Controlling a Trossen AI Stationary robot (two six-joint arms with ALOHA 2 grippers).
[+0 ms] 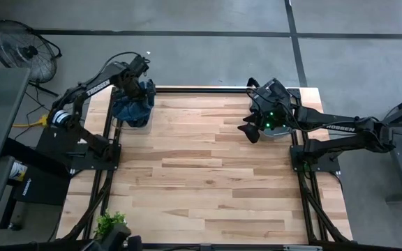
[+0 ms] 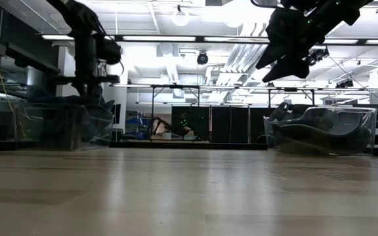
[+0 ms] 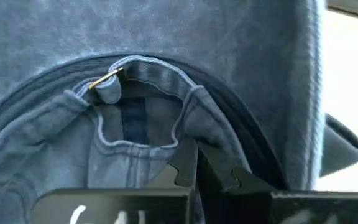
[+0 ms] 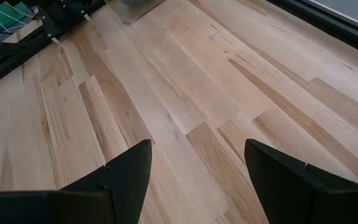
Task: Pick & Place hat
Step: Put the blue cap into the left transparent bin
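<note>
A blue denim hat (image 1: 134,106) sits in a clear bin (image 2: 63,126) at the table's far left corner. In the left wrist view it fills the picture, showing its back opening with a strap and a brass buckle (image 3: 107,78). My left gripper (image 3: 205,169) reaches down into that bin and is shut on the hat. My right gripper (image 1: 251,130) hangs open, high above the wood by the far right corner (image 2: 286,64), and touches nothing. Its wrist view shows only bare boards between the fingers (image 4: 197,180). My left gripper pinches the denim hat at the hemmed edge of its back opening (image 3: 190,138), beside the strap, between its two fingers (image 3: 182,167). The fingers come from above, pointing down into the bin. The hat rests in the bin; how many layers are caught cannot be told.
A second clear bin (image 2: 321,131) holding dark hats stands at the far right corner (image 1: 274,115), under the right arm. The wooden table (image 1: 208,188) stretches bare between and in front of the bins. A small green plant (image 1: 110,224) stands at the near left edge.
</note>
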